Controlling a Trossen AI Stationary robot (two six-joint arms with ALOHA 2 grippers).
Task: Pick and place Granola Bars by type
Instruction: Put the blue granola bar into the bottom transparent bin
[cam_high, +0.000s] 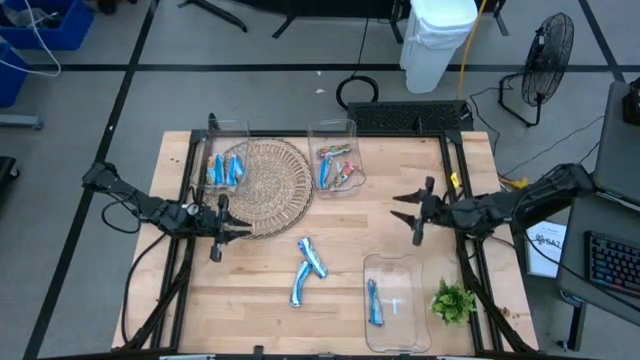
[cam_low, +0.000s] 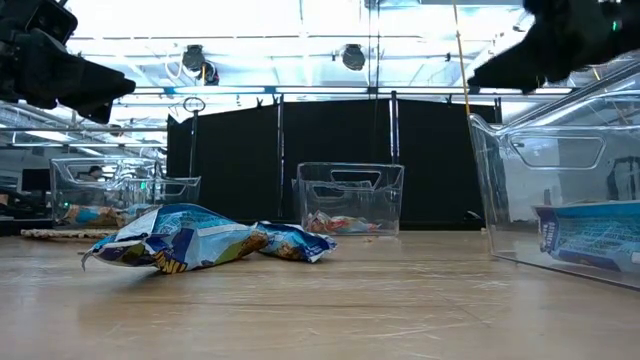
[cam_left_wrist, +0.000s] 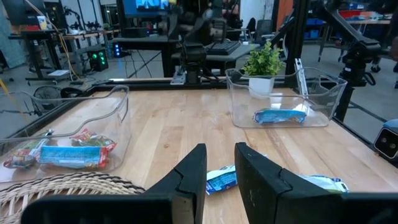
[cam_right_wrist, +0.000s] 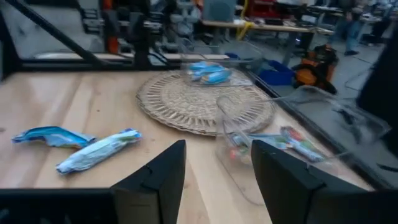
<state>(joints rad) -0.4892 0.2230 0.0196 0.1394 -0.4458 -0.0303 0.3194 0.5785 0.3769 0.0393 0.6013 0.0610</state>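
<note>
Left gripper (cam_high: 222, 229) sat over the near edge of the wicker mat (cam_high: 262, 186), fingers (cam_left_wrist: 186, 177) slightly apart, nothing between them. Right gripper (cam_high: 413, 212) hovered over bare table (cam_high: 480, 160) right of centre, fingers (cam_right_wrist: 163, 172) part open, empty.

Two loose blue bars (cam_high: 308, 268) lay crossed mid-table, between the two grippers and nearer the front edge, well apart from either set of fingers. In the left wrist view they showed just beyond the fingertips; in the right wrist view, off to one side ahead of them.

Remaining Granola Bars were already binned:
- back-left clear bin (cam_high: 226, 136): a few blue bars (cam_high: 225, 169)
- back-centre clear bin (cam_high: 335, 128): mixed bars (cam_high: 337, 170), blue plus reddish/brown wrappers
- front clear bin (cam_high: 393, 262): one blue bar (cam_high: 375, 303), lying flat

Loose pair looked shiny blue-and-white, crinkled; the low view showed some yellow print on the nearer one (cam_low: 175, 240). Green sprig (cam_high: 453, 301) stood right of the front bin.
</note>
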